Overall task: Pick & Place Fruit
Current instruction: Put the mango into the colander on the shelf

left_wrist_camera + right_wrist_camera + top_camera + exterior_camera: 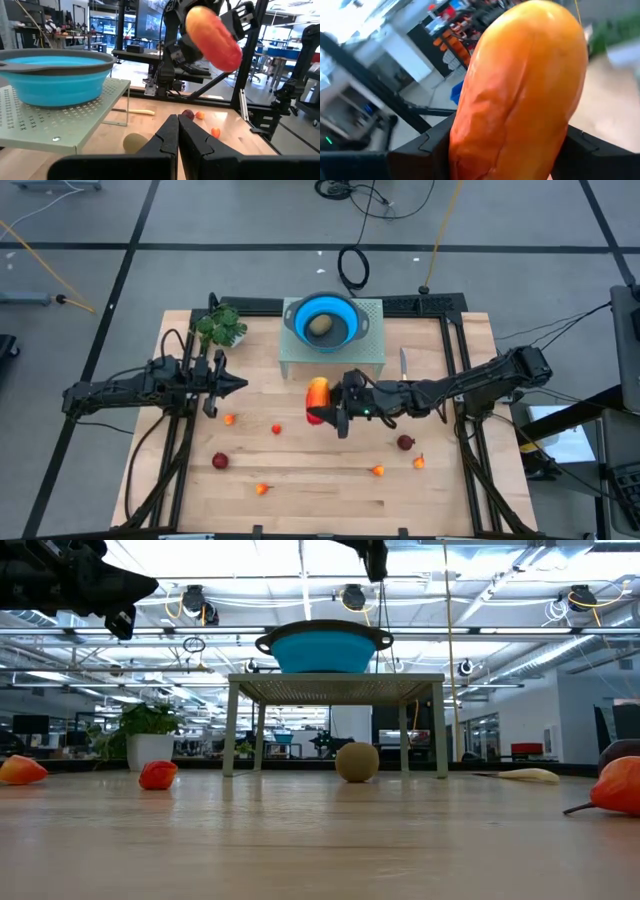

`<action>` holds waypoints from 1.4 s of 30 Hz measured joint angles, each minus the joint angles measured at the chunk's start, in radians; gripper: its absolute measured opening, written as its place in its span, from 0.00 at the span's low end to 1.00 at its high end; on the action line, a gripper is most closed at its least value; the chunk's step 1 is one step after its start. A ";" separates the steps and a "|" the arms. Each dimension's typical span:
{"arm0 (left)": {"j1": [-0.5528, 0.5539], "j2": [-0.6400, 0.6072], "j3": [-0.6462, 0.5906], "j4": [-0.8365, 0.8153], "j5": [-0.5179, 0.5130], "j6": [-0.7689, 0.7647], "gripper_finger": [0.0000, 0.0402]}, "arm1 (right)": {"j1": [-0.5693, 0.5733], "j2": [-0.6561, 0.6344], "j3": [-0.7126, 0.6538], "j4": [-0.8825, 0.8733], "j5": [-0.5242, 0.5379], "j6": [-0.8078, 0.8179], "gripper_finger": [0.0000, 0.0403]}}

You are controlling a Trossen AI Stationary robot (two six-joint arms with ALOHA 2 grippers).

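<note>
Above the table, the right gripper's fingers are clamping the long orange-red fruit, which likely needs lifting clear of the blue bowl's rim before letting go.

The right gripper reached leftward to the table's middle, arm stretched high, fingers clamped on the long orange-red fruit. The left gripper waited at the left, pointing right, fingers together.
</note>
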 joint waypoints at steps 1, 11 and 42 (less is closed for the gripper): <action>0.000 0.000 0.000 0.000 0.000 0.000 0.02 | 0.000 0.000 0.000 0.010 0.000 -0.070 0.56; 0.000 0.000 0.000 0.000 0.000 0.004 0.02 | -0.033 0.000 0.000 0.049 0.005 -0.674 0.58; 0.000 0.001 0.000 0.000 -0.001 -0.024 0.02 | -0.200 0.000 0.160 -0.124 0.263 -0.944 0.58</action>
